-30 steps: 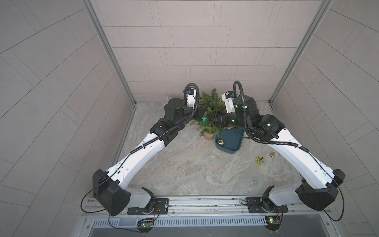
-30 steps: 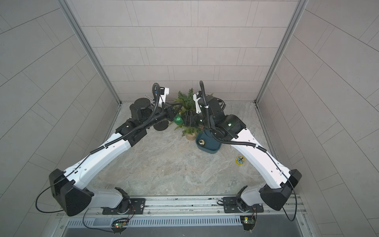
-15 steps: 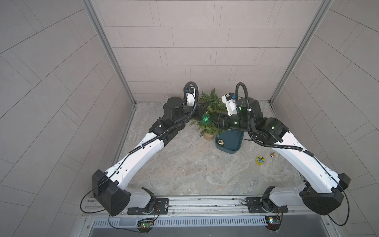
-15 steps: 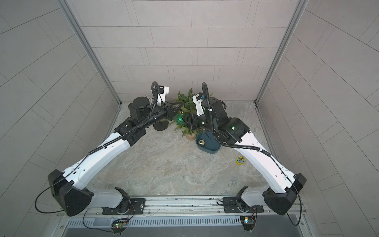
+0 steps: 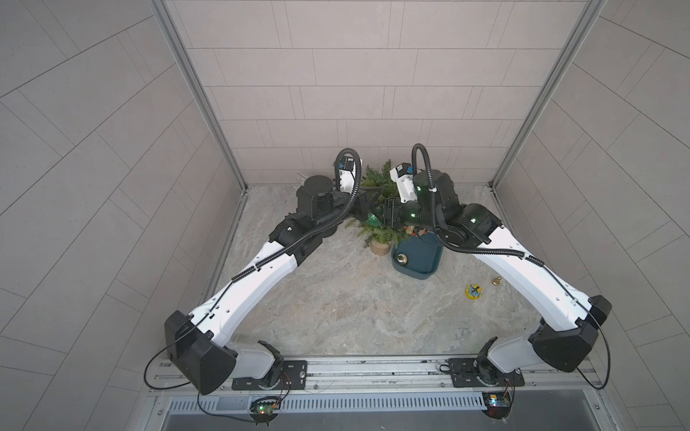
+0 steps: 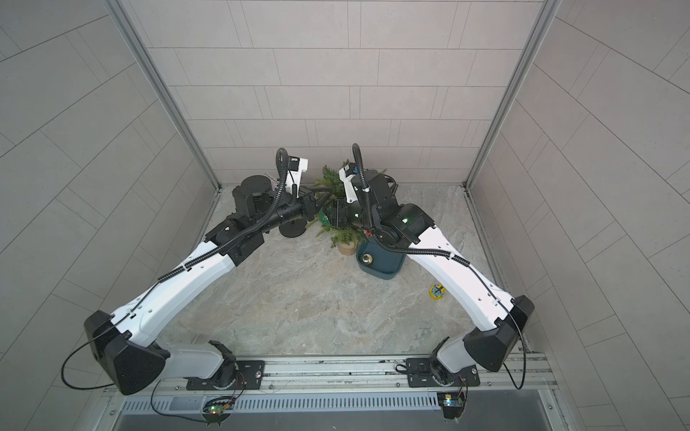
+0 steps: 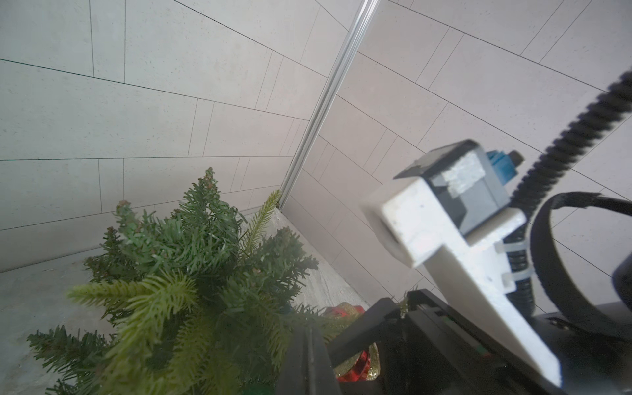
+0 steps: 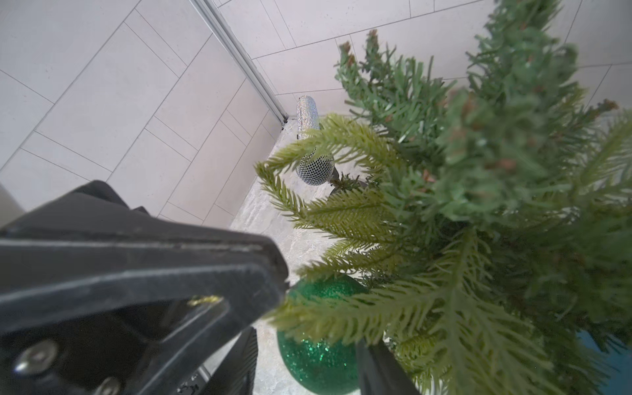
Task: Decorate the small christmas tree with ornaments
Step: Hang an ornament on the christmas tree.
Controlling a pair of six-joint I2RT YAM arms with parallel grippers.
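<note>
Right end effector (image 8: 304, 345), jaws parted around the green glitter ornament (image 8: 316, 355) without clearly clamping it, beside the small christmas tree (image 8: 478, 205); left end effector (image 7: 309, 362) clenched among the branches. Tree: light, springy, tippable. Ornament: light, slippery, fragile; take at cap.

From my end: green tree (image 5: 378, 232) in a tan pot (image 5: 380, 248), glittery green bauble (image 8: 316, 345), shiny gold one (image 5: 401, 258) in the teal tray (image 5: 425, 266), grey marbled worktop (image 5: 336, 298).

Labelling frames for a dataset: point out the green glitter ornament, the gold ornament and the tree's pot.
green glitter ornament (image 8: 316, 355), right wrist view, lower glittered body.
gold ornament (image 5: 401, 258), a top view, shiny top.
tree's pot (image 5: 380, 248), a top view, tan side.
</note>
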